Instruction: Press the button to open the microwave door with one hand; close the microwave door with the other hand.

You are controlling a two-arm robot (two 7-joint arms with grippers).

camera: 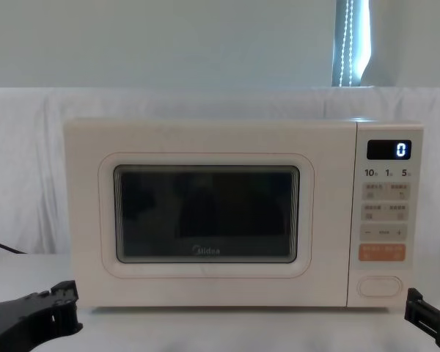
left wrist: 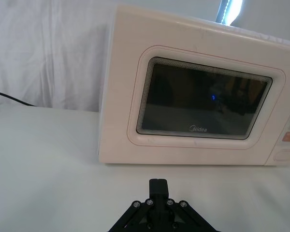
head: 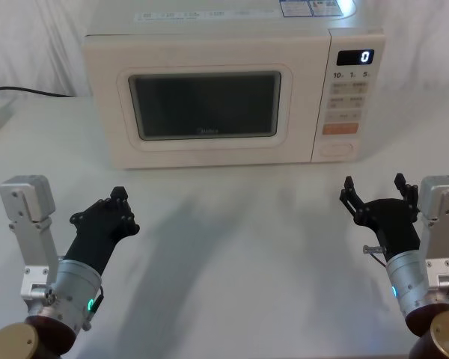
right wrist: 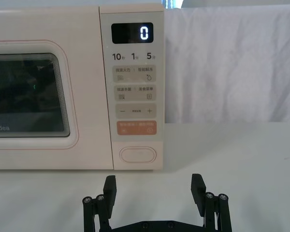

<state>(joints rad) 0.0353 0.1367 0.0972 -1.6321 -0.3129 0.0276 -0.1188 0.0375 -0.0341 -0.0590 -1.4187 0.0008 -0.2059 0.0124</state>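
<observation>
We see the door (head: 206,105) flush with the oven, our left claw (head: 120,209) clenched, our right claw (head: 374,191) spread, both over the middle of the worktop.

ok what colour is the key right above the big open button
Orange key, above the cream button; clearest in the right wrist view.

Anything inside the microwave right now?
Unclear. The microwave door is closed, and its dark glass window shows mostly reflections, so the cavity behind it is hidden.
</observation>
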